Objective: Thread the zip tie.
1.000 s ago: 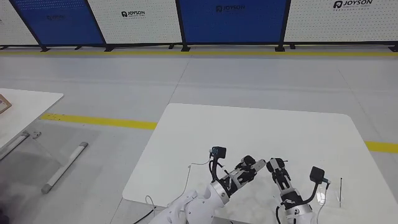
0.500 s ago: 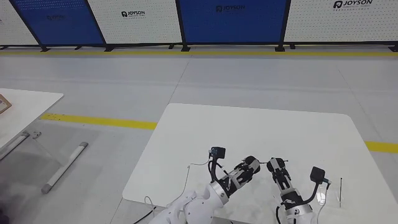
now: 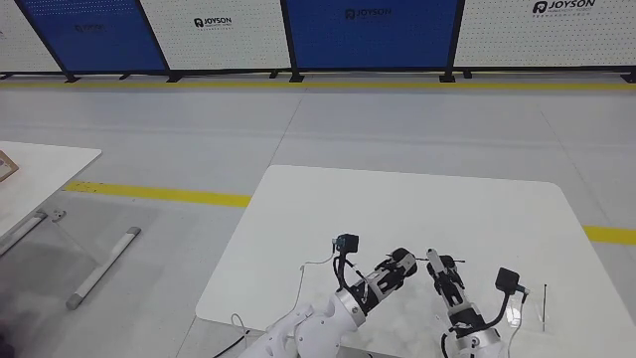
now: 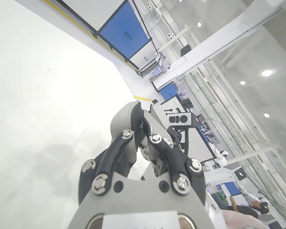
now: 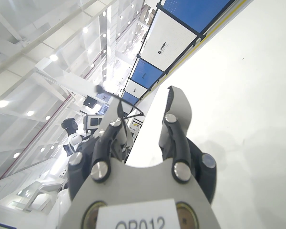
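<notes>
Two arms sit at the near edge of the white tabletop (image 3: 417, 199) in the top view. L tool (image 3: 402, 258) and R tool (image 3: 434, 257) are close together, tips pointing away from the robot. The zip tie (image 3: 449, 259) shows as a thin dark line at the R tool, sticking out to its right. A separate black strip (image 3: 544, 306) lies flat on the tabletop, well apart to the right.

L wrist view: L tool (image 4: 143, 110) has fingers pressed together, dark serrated pads meeting. Cannot tell if anything is clamped between them. It hangs above the tabletop (image 4: 38, 72).

R wrist view: R tool (image 5: 144, 98) has fingers spread apart with a clear gap. The zip tie (image 5: 119, 102), bent but not looped, runs across one finger and into the gap between the two. Its head end points out past the fingertip, off the tabletop (image 5: 240, 96).
</notes>
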`<state>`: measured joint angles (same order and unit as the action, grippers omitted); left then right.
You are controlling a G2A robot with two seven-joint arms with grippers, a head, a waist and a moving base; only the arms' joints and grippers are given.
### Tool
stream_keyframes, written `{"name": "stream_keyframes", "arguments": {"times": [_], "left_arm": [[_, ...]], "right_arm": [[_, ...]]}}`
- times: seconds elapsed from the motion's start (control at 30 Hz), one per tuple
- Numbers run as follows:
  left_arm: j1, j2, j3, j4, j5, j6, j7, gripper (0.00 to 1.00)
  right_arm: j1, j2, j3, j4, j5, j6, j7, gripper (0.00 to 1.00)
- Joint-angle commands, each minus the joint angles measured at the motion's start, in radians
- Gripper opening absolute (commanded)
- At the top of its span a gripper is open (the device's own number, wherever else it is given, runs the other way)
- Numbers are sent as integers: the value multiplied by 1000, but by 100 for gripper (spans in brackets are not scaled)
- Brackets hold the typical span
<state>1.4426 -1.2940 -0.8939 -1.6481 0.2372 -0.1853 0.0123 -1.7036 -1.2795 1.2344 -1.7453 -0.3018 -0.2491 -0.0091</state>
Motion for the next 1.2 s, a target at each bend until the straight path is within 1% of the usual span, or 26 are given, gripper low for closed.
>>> {"name": "stream_keyframes", "arguments": {"times": [0.0, 0.07, 0.13, 0.17, 0.23, 0.47, 0.5, 0.53, 0.6, 0.63, 0.73, 0.77, 0.83, 0.87, 0.9, 1.17], "left_arm": [[3, 0, -8, -4, -24, 0, 7, 0], [7, -1, -17, -9, -56, -3, 15, 0], [10, -1, -24, -14, -68, -6, 20, 0], [12, 0, -27, -18, -68, -9, 21, 0], [14, 3, -33, -25, -25, -9, 30, 0], [14, 3, -33, -25, -25, -9, 30, 0], [18, 2, -31, -29, -51, -9, 28, 0], [24, 0, -33, -39, -119, -17, 13, 0], [26, 0, -48, -43, -184, -26, 0, 0], [30, -1, -56, -46, -235, -34, -11, 0], [35, 0, -67, -51, -315, -42, -51, 0], [34, 1, -73, -50, -344, -39, -73, 0], [32, 2, -74, -51, -372, -31, -103, 0], [29, 2, -72, -52, -402, -24, -134, 0], [25, 2, -74, -50, -414, -19, -150, 0], [25, 2, -74, -50, -414, -19, -150, 0]], "right_arm": [[-8, 2, 9, -8, -6, -13, 5, 100], [-24, 5, 22, -15, 0, -31, 9, 100], [-38, 7, 35, -23, 4, -39, 12, 100], [-42, 7, 38, -25, 9, -43, 15, 100], [-42, 7, 38, -25, 9, -43, 15, 100], [-41, 7, 39, -25, 7, -42, 14, 100], [-35, 8, 45, -19, -21, -28, 10, 100], [-28, 10, 47, -16, -72, -14, 3, 100], [-22, 10, 46, -8, -118, -5, -12, 100], [-16, 11, 47, 2, -166, 3, -17, 100], [-3, 12, 37, 20, -274, 15, -31, 100], [4, 13, 31, 27, -319, 17, -40, 100], [12, 13, 17, 39, -393, 9, -60, 100], [16, 13, 5, 49, -441, 11, -75, 100], [18, 12, -1, 53, -452, 9, -81, 100], [19, 12, 0, 53, -455, 12, -81, 100]]}}
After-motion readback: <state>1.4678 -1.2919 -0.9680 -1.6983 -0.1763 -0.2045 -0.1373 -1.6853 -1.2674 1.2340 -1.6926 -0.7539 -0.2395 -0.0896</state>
